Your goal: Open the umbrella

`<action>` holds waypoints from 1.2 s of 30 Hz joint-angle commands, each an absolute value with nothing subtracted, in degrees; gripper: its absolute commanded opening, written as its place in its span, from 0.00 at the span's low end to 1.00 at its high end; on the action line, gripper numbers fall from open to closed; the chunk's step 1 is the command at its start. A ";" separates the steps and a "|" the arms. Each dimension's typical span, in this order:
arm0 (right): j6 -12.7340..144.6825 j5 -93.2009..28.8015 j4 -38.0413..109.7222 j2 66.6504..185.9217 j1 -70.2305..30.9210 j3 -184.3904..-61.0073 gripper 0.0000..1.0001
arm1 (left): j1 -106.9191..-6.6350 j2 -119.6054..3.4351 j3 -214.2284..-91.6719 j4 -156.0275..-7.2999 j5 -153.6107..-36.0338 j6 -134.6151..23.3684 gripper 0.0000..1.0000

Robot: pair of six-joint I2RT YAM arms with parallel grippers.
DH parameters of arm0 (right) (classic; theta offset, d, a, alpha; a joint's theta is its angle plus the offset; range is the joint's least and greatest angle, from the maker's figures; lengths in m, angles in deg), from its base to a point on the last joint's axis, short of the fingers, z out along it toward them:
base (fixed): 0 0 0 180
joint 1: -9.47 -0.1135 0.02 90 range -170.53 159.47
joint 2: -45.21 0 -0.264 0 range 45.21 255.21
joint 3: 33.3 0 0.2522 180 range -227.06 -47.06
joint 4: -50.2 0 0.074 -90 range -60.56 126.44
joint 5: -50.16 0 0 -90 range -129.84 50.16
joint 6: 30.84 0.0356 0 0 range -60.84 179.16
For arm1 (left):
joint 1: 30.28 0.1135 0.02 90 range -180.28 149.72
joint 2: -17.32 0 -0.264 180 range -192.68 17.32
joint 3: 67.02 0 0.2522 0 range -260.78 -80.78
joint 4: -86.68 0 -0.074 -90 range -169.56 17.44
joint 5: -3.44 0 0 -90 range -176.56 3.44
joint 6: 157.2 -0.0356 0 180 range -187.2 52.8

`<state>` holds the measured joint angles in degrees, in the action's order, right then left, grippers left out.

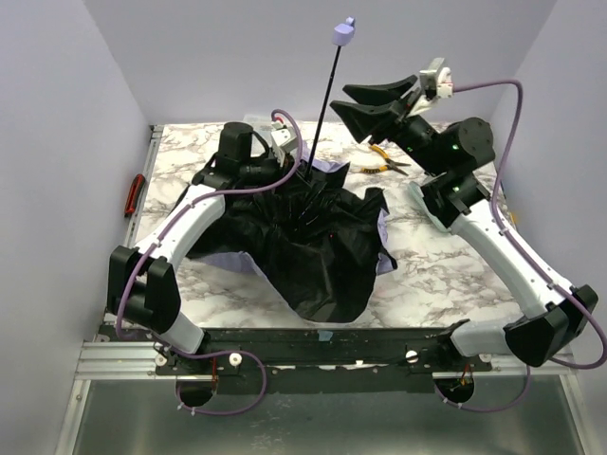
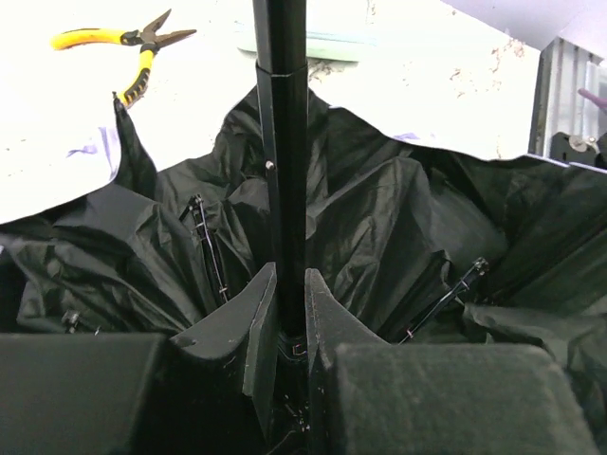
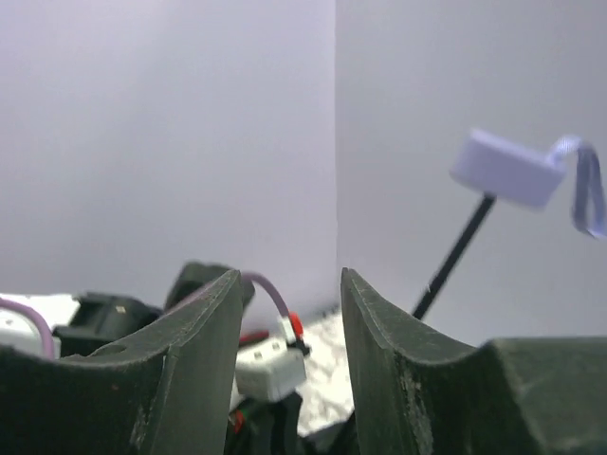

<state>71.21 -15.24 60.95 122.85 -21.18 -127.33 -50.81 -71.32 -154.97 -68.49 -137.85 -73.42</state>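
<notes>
With left gripper (image 2: pixel 289 284), clamps the shaft (image 2: pixel 283 142) of the umbrella (image 1: pixel 322 246) just above the crumpled black canopy (image 2: pixel 408 209), spread on the table (image 1: pixel 436 265). Points shaft up, tilted, handle (image 1: pixel 342 33) high. Holds right gripper (image 3: pixel 289 280) open and empty, raised beside shaft.

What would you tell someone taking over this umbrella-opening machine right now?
Left tool: shut on the umbrella, low on its black shaft among the folds.
Right tool: open, empty, raised in the air near the handle.
Umbrella: on the table, black inside facing up, shaft pointing up, handle on top.
Done: shaft extended, canopy loosened.
Left: the canopy is slack and crumpled; spread it fully.
</notes>
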 commanded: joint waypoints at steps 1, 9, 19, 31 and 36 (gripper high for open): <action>71.98 -16.99 67.46 122.89 -21.42 -128.54 0.50 | -50.88 -69.34 -156.30 -70.66 -141.07 -69.77 0.00; 73.91 -24.66 63.54 122.00 -21.50 -124.56 0.73 | -50.92 -66.81 -155.36 -76.25 -142.16 -65.80 0.00; 83.89 -15.86 64.05 126.21 -21.47 -124.29 0.79 | -51.72 -65.51 -157.23 -75.98 -146.12 -66.94 0.00; 85.31 -10.83 63.62 131.50 -21.55 -128.38 0.44 | -54.20 -63.35 -159.69 -64.89 -147.68 -80.85 0.00; 86.31 -9.85 64.43 131.50 -21.62 -129.60 0.01 | -54.23 -63.16 -160.21 -64.01 -146.70 -81.88 0.03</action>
